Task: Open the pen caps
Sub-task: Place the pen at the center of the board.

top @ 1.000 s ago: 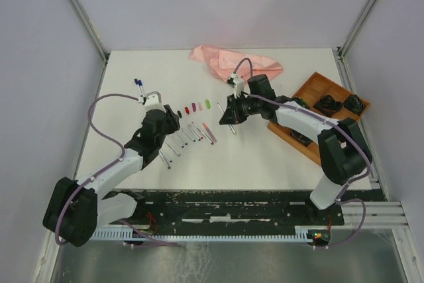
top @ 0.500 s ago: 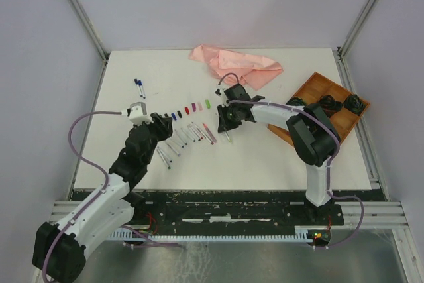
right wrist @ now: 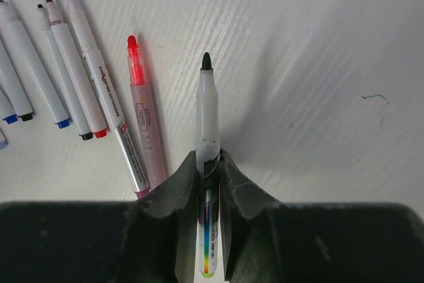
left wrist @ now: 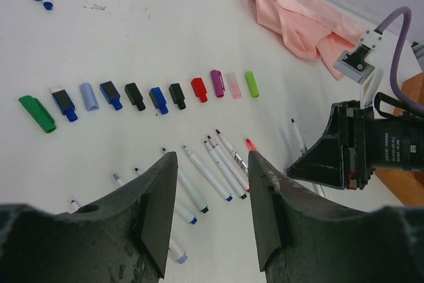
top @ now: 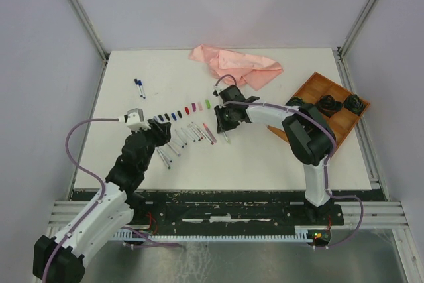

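Right gripper (right wrist: pixel 209 158) is releasing an uncapped black-tipped pen (right wrist: pixel 207 101), its tip pointing to 12 o'clock, with a red-tipped pen (right wrist: pixel 142 124) lying just beside at 9 o'clock. Left gripper (left wrist: pixel 212 160) is hanging with jaws parted and empty above the uncapped pens (left wrist: pixel 207 173). The pen caps (left wrist: pixel 158 99) are lying in a row on the table (left wrist: pixel 165 24) at its 12 o'clock.

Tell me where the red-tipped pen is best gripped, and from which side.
Grip the red-tipped pen at mid-barrel, straight from above, closing across its width. It lies flat and thin; a white pen lies close on one side, the right hand's black-tipped pen farther off on the other.
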Tool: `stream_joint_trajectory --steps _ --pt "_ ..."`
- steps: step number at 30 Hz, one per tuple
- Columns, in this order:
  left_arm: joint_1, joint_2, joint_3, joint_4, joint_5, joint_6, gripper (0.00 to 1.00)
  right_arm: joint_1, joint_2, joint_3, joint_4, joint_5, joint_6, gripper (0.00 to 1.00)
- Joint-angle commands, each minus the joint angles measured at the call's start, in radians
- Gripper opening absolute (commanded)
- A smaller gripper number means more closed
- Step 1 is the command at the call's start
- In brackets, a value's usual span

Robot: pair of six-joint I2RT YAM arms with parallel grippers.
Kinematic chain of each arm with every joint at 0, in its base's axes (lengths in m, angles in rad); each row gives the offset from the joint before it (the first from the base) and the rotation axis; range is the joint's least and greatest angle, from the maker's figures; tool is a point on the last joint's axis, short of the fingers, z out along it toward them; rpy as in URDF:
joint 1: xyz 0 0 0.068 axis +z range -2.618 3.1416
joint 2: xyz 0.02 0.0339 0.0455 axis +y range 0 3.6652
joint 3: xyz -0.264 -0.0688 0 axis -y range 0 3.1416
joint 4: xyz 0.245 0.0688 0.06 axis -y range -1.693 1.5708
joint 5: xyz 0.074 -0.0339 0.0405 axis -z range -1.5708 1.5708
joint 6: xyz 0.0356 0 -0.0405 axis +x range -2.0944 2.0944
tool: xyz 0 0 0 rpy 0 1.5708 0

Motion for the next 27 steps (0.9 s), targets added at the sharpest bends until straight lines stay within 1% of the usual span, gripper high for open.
stream_joint_trajectory --steps 1,4,12,14,16,20,23,25,27 --pt "0.000 -0.023 -0.005 0.008 0.019 -0.025 0.54 0.000 0.026 0.046 -0.023 0.007 0.016 0.24" --pt "-0.001 -0.024 -0.006 0.006 0.024 -0.028 0.54 -0.001 0.026 0.052 -0.030 0.000 0.015 0.27" --pt "0.001 0.020 0.012 0.023 0.042 -0.019 0.54 -0.002 0.022 0.064 -0.048 -0.011 0.005 0.31" --pt "-0.001 0.042 0.025 0.028 0.040 -0.008 0.56 -0.004 0.018 0.070 -0.051 -0.026 0.001 0.31" --pt "0.001 0.066 0.043 0.038 0.033 0.010 0.60 -0.006 0.009 0.078 -0.060 -0.044 -0.003 0.32" --pt "0.005 0.145 0.085 0.070 0.012 0.038 0.69 -0.020 -0.025 0.087 -0.073 -0.064 -0.007 0.33" --pt "0.027 0.249 0.144 0.082 0.019 0.043 0.74 -0.044 -0.055 0.084 -0.074 -0.089 -0.009 0.35" --pt "0.062 0.327 0.182 0.094 0.052 0.041 0.75 -0.060 -0.082 0.082 -0.076 -0.105 -0.011 0.37" --pt "0.114 0.411 0.223 0.109 0.114 0.028 0.75 -0.078 -0.108 0.076 -0.078 -0.129 -0.014 0.37"
